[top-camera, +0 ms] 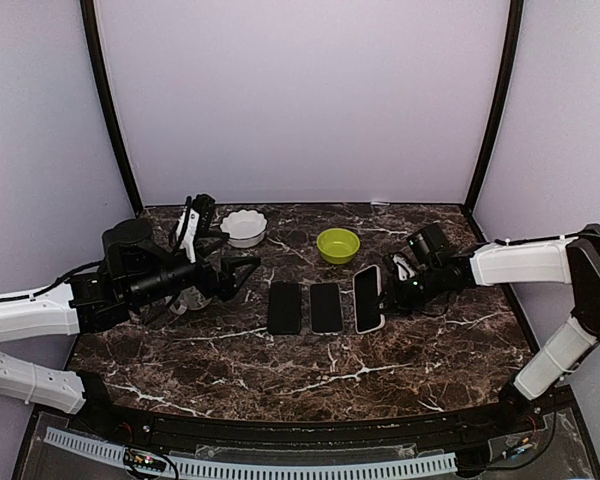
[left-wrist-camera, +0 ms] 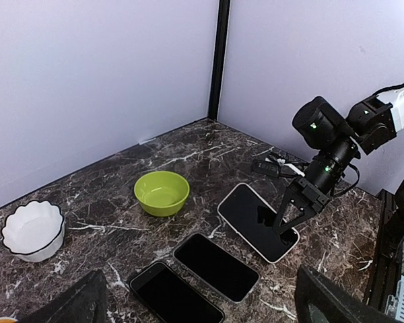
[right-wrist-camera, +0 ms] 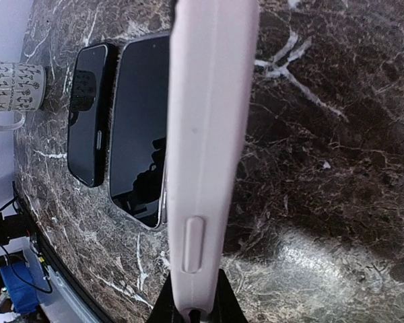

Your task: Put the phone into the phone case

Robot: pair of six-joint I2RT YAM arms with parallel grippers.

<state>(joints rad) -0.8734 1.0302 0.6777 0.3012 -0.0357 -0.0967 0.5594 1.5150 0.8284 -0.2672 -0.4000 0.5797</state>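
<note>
Three dark-screened phones lie side by side mid-table. The rightmost phone (top-camera: 367,297) (left-wrist-camera: 254,217) sits inside a pale pink phone case (right-wrist-camera: 209,134) (left-wrist-camera: 291,243), whose side with a button bump fills the right wrist view. My right gripper (top-camera: 389,291) (left-wrist-camera: 287,222) (right-wrist-camera: 195,308) is shut on the case's edge at its near right end. The middle phone (top-camera: 326,307) (left-wrist-camera: 215,266) (right-wrist-camera: 140,128) and the left phone (top-camera: 284,307) (left-wrist-camera: 175,296) (right-wrist-camera: 87,114) lie flat and untouched. My left gripper (top-camera: 242,275) (left-wrist-camera: 202,311) hovers open, left of the phones, holding nothing.
A green bowl (top-camera: 337,245) (left-wrist-camera: 161,192) stands behind the phones and a white scalloped bowl (top-camera: 244,227) (left-wrist-camera: 32,229) at the back left. A patterned mug (right-wrist-camera: 13,87) (top-camera: 188,300) stands left of the phones, partly hidden under my left arm. Lilac walls close the back and sides.
</note>
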